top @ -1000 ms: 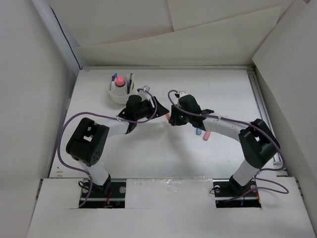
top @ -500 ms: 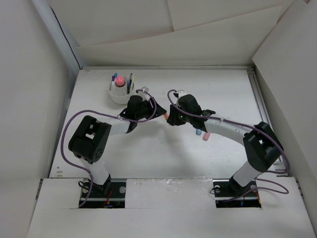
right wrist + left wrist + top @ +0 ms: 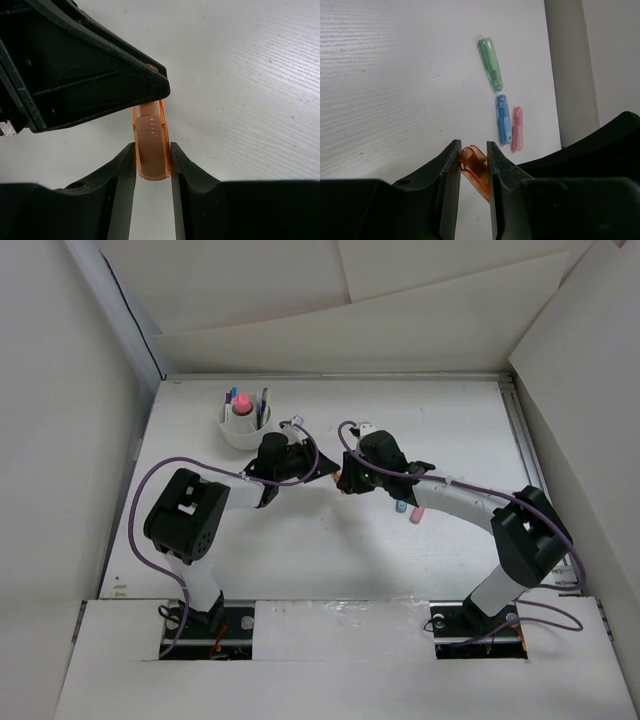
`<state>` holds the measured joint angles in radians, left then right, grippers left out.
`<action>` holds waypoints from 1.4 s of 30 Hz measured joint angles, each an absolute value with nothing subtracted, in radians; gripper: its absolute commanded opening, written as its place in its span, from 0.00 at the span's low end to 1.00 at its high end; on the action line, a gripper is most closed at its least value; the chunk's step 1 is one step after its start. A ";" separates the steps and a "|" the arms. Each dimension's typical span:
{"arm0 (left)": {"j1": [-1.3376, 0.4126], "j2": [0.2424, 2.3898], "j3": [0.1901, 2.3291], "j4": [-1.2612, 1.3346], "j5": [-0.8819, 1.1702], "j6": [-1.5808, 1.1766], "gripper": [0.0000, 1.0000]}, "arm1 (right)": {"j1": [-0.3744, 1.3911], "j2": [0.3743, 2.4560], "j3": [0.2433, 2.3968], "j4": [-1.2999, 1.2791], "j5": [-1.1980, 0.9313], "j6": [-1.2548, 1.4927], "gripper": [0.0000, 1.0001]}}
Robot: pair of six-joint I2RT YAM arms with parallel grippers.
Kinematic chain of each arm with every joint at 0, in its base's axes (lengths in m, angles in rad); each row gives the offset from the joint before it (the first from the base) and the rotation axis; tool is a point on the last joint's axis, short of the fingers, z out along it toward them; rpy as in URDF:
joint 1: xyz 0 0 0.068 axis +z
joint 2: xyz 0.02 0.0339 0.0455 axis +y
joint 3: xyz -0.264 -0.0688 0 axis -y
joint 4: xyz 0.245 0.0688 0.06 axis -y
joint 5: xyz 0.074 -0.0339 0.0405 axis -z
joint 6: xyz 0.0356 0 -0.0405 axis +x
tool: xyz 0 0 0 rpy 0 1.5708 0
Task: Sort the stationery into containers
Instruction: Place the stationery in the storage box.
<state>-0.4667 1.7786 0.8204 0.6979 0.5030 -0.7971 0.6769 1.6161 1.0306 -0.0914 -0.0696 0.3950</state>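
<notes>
closing over the last second, the left pincer (image 3: 472, 152) has met the right pincer (image 3: 152, 155). the white divided cup (image 3: 238, 437) stands behind the left one. both now clamp the orange stick (image 3: 151, 145), so a handover looks likely. green (image 3: 490, 64), blue (image 3: 503, 119) and pink (image 3: 517, 128) sticks lie ahead of the left tips.

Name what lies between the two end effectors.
An orange stick spans the gap, with the left end effector and the right end effector each clamped on one end, as both wrist views show.
</notes>
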 measured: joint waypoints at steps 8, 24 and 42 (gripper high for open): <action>-0.462 1.779 0.820 0.719 0.518 -0.826 0.01 | 0.677 1.616 1.031 -0.091 -0.072 0.395 0.16; -0.438 1.709 0.803 0.665 0.463 -0.848 0.00 | 0.677 1.468 0.980 -0.065 -0.073 0.391 0.59; -0.161 1.322 0.921 0.346 -0.116 -0.756 0.00 | 0.674 1.272 0.868 -0.052 -0.064 0.392 0.60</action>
